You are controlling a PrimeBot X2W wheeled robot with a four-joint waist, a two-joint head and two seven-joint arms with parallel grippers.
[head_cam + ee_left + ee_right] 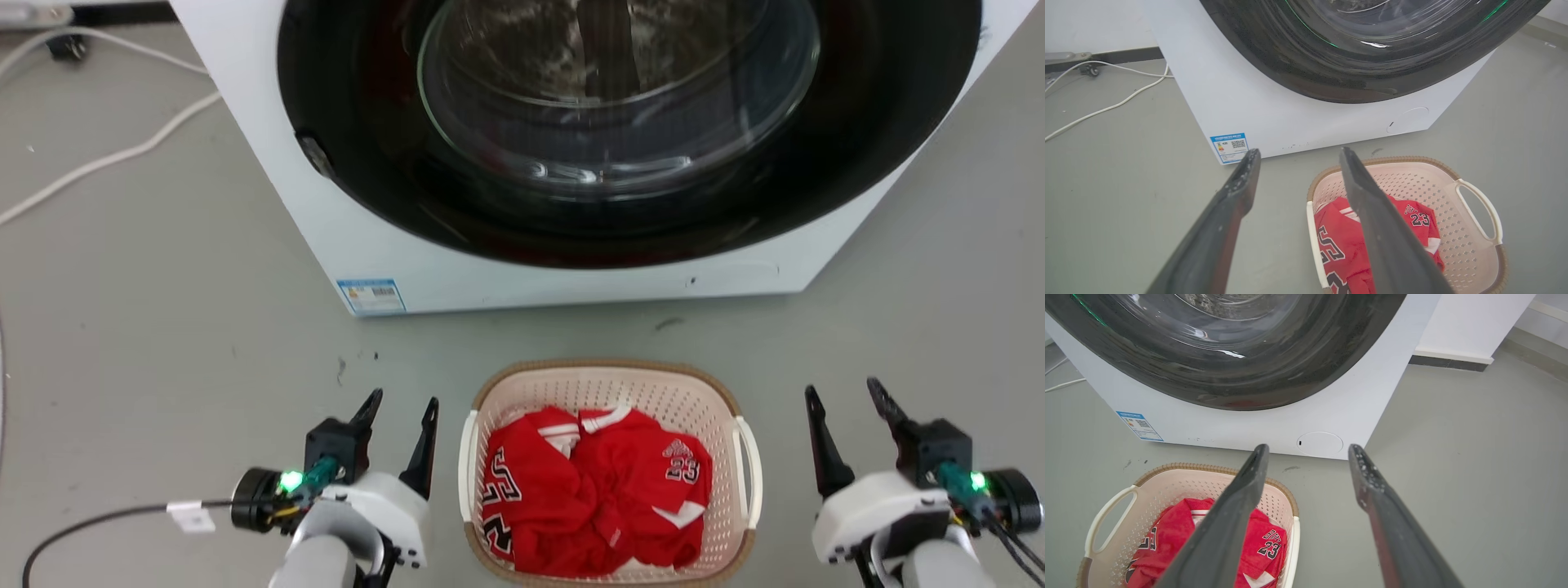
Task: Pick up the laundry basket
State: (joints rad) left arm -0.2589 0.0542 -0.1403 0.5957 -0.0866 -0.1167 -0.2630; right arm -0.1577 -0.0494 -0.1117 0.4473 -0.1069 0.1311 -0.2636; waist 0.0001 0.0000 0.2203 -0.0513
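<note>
The left claw [404, 400] hangs spread and empty just left of the laundry basket [606, 366] — it sits on the floor [163, 327] in front of the washing machine [269, 163], red clothing [604, 490] inside, untouched. The right claw [842, 388], likewise spread and empty, flanks its right side — grasping and lifting remain.

Bright even light, soft shadows, edges distorted
</note>
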